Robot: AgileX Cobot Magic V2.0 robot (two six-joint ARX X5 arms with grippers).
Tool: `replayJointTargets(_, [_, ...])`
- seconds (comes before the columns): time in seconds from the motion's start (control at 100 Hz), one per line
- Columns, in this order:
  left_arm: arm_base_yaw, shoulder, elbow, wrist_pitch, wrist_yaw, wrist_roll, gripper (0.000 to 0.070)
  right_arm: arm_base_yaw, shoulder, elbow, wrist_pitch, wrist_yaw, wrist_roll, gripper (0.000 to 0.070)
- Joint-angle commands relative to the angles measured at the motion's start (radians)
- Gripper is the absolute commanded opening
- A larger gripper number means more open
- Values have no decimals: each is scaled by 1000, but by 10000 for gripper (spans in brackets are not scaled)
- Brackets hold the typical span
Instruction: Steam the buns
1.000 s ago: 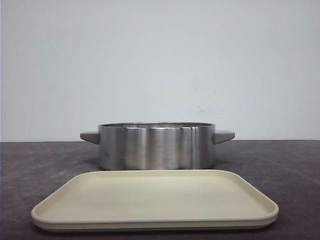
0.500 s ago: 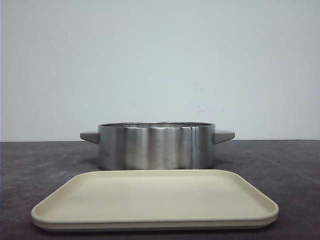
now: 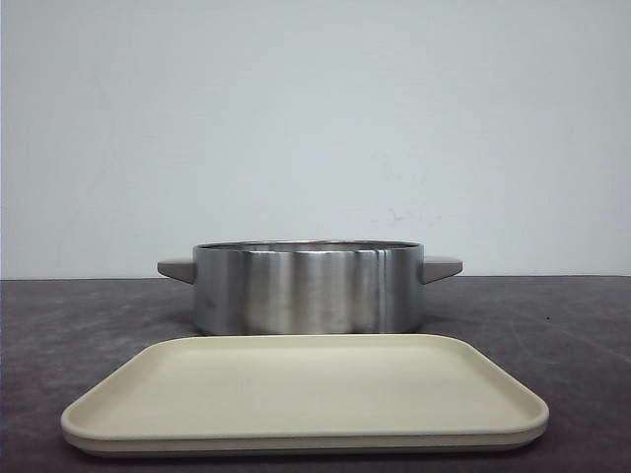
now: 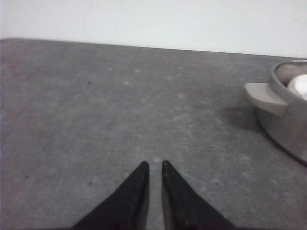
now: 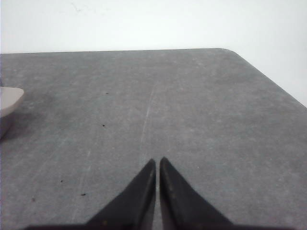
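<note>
A steel steamer pot (image 3: 309, 288) with two grey handles stands mid-table. Its inside is hidden in the front view. In the left wrist view the pot (image 4: 283, 120) sits at the edge of the picture, and part of one white bun (image 4: 300, 86) shows over its rim; no face is visible. My left gripper (image 4: 155, 164) hangs over bare table well to the side of the pot, its fingers nearly together with nothing between them. My right gripper (image 5: 157, 160) is shut over bare table on the pot's other side. Neither gripper shows in the front view.
A flat beige tray (image 3: 306, 389) with nothing on it lies in front of the pot, near the table's front edge. One grey pot handle (image 5: 8, 100) shows in the right wrist view. The table's rounded far corner (image 5: 230, 51) is there too.
</note>
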Motion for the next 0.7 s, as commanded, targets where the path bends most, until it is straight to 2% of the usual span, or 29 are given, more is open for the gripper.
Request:
replayJointTargets(0.0, [5, -1, -18, -10, 7, 38, 0, -2, 1, -3, 6, 3, -4, 8])
replayJointTargets(0.12, [6, -1, -18, -4, 6, -12, 0, -2, 1, -3, 6, 3, -4, 8])
replayJointTargets(0.69, [6, -1, -18, -4, 6, -11, 0, -2, 1, -3, 6, 3, -4, 8])
